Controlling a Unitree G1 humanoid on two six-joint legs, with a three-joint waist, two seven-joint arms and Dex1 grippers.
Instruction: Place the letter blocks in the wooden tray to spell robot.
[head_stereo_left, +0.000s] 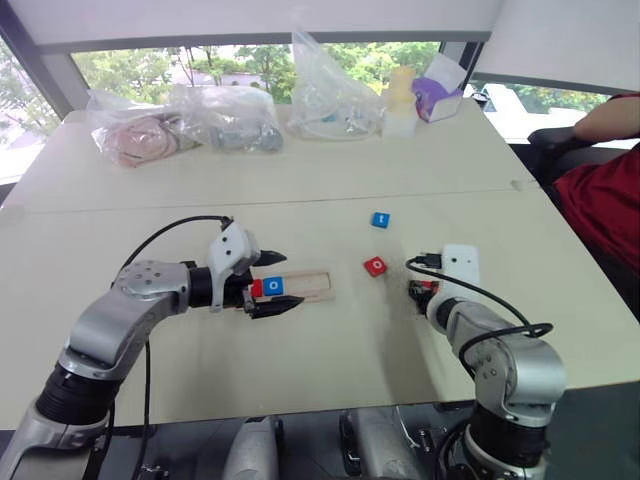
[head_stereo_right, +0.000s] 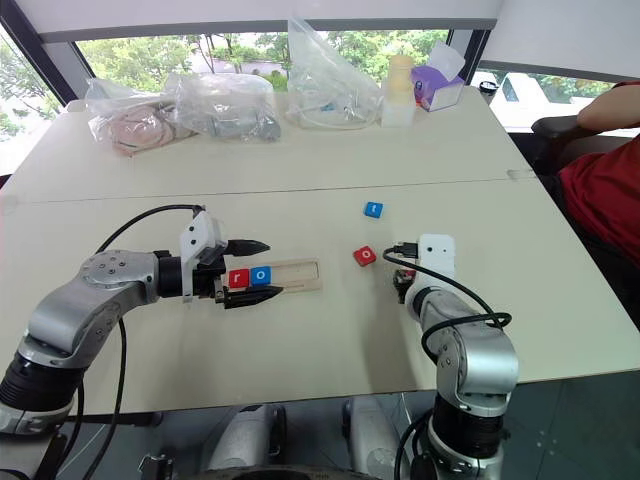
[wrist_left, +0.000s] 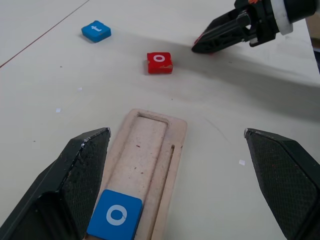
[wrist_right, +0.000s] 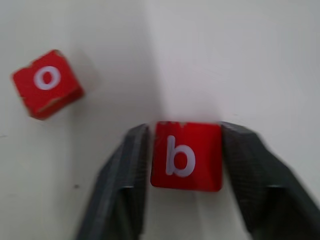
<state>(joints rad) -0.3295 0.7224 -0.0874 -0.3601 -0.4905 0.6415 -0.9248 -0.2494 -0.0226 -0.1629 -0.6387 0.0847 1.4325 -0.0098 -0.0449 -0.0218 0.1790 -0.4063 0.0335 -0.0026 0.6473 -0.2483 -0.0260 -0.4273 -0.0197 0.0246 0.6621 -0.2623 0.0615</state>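
Note:
The wooden tray lies left of the table's middle. A red r block and a blue o block sit in its left end. My left gripper is open, one finger on each side of that end. A red o block and a blue t block lie loose on the table to the right of the tray. Further right, my right gripper points down at the table. In the right wrist view a red b block sits between its fingers, which stand close on both sides.
Clear plastic bags of parts, a pale bottle and a purple box line the far side of the table. A person in a red top sits at the right edge. A seam crosses the tabletop.

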